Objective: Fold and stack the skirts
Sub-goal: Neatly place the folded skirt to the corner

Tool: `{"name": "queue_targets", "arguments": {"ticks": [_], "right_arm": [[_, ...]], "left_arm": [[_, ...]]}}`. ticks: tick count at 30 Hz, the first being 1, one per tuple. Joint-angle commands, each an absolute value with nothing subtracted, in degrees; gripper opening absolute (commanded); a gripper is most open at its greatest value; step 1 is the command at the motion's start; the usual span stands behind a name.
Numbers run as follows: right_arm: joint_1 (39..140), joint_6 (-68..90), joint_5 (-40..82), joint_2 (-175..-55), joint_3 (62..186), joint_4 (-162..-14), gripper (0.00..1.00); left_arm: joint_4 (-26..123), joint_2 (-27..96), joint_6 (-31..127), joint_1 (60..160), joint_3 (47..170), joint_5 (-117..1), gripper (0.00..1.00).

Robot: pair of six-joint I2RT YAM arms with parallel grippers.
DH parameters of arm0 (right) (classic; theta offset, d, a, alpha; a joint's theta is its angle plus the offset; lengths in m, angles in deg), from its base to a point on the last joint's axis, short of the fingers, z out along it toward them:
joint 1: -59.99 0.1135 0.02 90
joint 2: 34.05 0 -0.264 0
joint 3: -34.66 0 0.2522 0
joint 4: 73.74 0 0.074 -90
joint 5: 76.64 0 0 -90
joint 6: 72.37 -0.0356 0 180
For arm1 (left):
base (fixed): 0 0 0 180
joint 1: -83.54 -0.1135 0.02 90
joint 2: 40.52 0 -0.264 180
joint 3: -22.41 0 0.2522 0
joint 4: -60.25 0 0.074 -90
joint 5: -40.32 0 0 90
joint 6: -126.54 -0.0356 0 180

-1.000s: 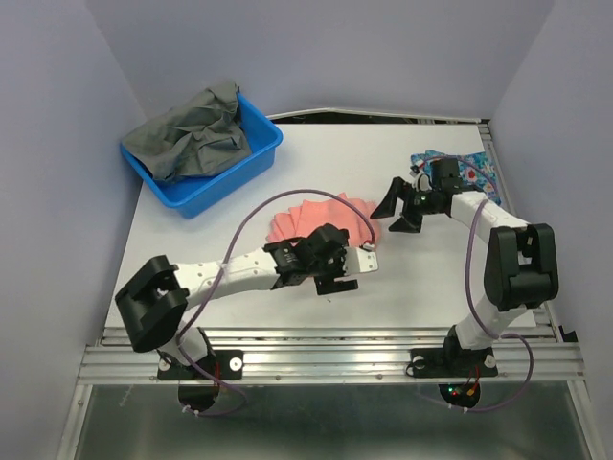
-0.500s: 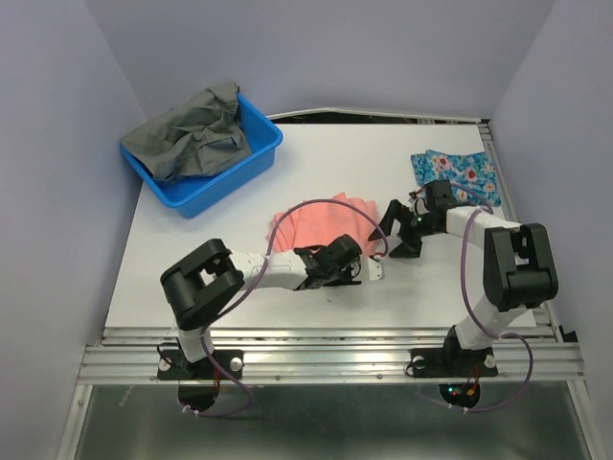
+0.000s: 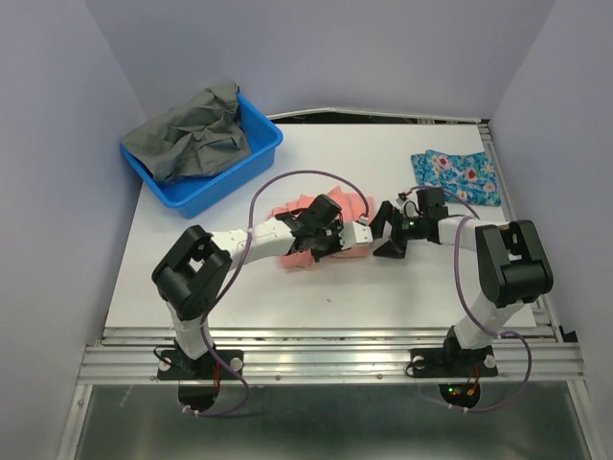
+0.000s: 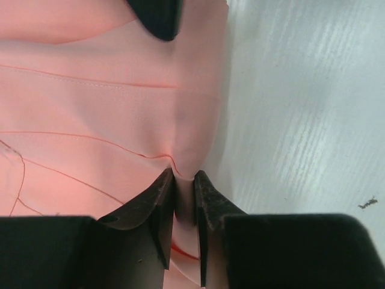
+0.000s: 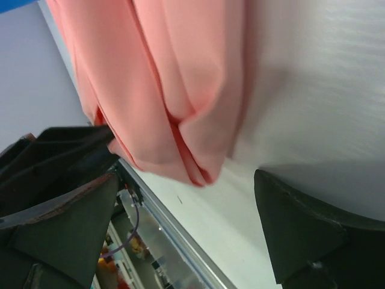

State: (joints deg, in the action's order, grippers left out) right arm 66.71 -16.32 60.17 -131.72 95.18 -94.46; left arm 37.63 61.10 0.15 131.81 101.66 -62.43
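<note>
Pink skirt [image 4: 90, 114] fold now in left gripper [image 4: 183, 179]

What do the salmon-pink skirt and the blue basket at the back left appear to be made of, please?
The salmon-pink skirt looks like a thin, smooth woven cloth with a matte finish: it shows fine stitched seam lines and bunches into soft folds. The blue basket seems to be rigid moulded plastic, perhaps slightly glossy, judging by its even colour, straight walls and firm rim.
</note>
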Motion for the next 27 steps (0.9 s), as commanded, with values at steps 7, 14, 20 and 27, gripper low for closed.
{"name": "queue_targets", "arguments": {"ticks": [7,14,20,27], "right_arm": [[73.2,-19.6,58.0,-137.8,96.1,-81.8,1.00],[73.2,-17.7,58.2,-137.4,98.0,-90.1,1.00],[72.6,-14.4,59.5,-136.2,101.1,-99.7,1.00],[73.2,-28.2,59.8,-140.2,99.2,-81.4,1.00]], "left_arm": [[31.8,59.1,1.5,128.5,107.3,-75.6,0.08],[29.5,59.8,1.1,125.9,110.4,-80.1,0.03],[28.5,59.3,0.8,124.7,110.5,-81.1,0.01],[27.9,59.7,-0.8,124.5,110.7,-83.4,0.01]]}}
